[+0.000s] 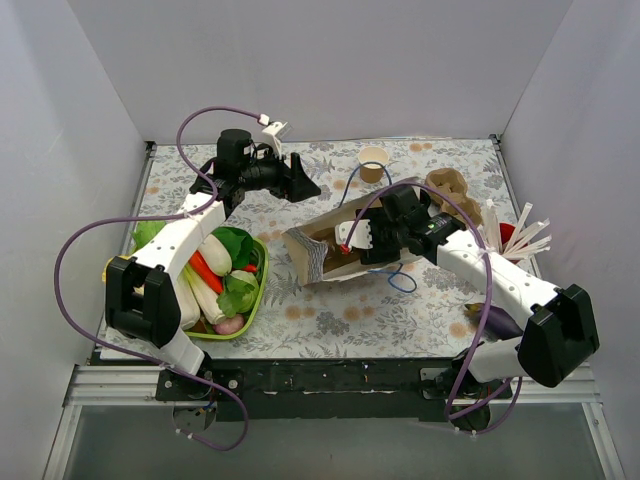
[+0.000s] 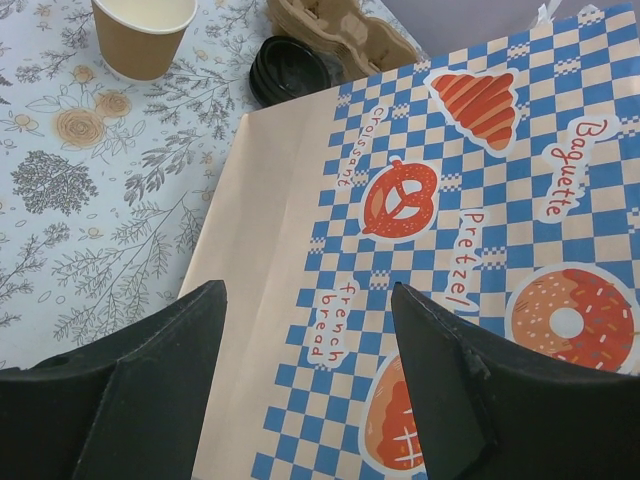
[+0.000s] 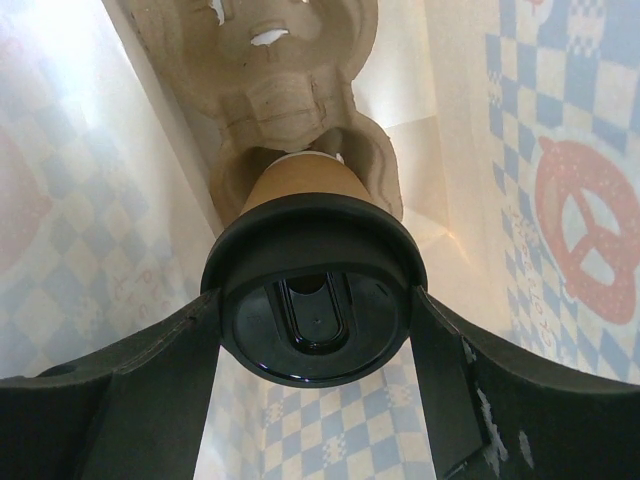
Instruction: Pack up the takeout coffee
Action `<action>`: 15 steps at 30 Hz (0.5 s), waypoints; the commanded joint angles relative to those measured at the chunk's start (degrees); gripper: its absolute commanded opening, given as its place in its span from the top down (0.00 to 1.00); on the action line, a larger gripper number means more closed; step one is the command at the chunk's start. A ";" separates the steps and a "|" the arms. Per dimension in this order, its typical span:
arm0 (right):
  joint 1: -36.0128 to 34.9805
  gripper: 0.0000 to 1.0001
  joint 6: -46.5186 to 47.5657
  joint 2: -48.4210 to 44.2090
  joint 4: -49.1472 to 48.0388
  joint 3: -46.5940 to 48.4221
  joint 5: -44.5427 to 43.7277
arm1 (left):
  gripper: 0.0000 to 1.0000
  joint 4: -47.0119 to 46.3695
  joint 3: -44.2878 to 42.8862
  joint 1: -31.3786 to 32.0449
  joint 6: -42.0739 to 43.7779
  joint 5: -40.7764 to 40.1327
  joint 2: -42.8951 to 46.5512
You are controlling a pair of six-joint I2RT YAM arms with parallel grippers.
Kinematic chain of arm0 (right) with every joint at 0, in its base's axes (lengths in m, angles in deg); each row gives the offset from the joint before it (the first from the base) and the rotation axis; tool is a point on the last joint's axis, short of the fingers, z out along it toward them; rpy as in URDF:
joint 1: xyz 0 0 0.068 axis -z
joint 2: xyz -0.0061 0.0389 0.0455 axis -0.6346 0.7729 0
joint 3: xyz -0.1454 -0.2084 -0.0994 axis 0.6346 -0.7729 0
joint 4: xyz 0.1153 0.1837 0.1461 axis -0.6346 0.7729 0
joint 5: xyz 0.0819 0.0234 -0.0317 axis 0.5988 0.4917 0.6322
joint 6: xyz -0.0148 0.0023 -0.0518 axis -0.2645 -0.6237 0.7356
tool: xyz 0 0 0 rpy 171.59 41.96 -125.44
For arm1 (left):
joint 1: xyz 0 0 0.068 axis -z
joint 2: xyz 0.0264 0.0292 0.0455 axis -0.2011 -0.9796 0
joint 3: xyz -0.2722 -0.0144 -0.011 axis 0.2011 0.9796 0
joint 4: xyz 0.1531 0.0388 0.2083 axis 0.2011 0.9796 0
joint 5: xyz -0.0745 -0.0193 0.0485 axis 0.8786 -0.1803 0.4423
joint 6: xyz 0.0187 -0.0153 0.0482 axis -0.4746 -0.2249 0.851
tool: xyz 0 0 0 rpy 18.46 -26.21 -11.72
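Observation:
The takeout coffee, a tan kraft cup with a black lid, sits in a hole of a cardboard carrier inside the paper bag. My right gripper is shut on the cup, one finger on each side of the lid. In the top view the right gripper reaches into the mouth of the bag, which stands upright; the cup is hidden there. My left gripper is open and empty above the bag's printed side; it also shows in the top view.
An open lidless kraft cup stands at the back. Black lids and a second carrier lie beside the bag. A red cup of white sticks is at the right. A green basket of vegetables is at the left.

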 commanded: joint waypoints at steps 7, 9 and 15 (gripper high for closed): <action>0.28 0.99 2.01 2.38 -4.62 -1.13 0.10 | 0.34 -0.51 1.11 -0.46 0.28 1.81 0.98; 0.28 0.99 2.27 3.08 -4.36 -0.78 0.19 | 0.34 -0.25 1.29 -0.46 0.46 1.64 1.06; 0.63 0.99 3.77 6.06 -0.86 0.97 0.98 | 0.34 -0.16 1.64 -0.54 0.81 1.37 0.98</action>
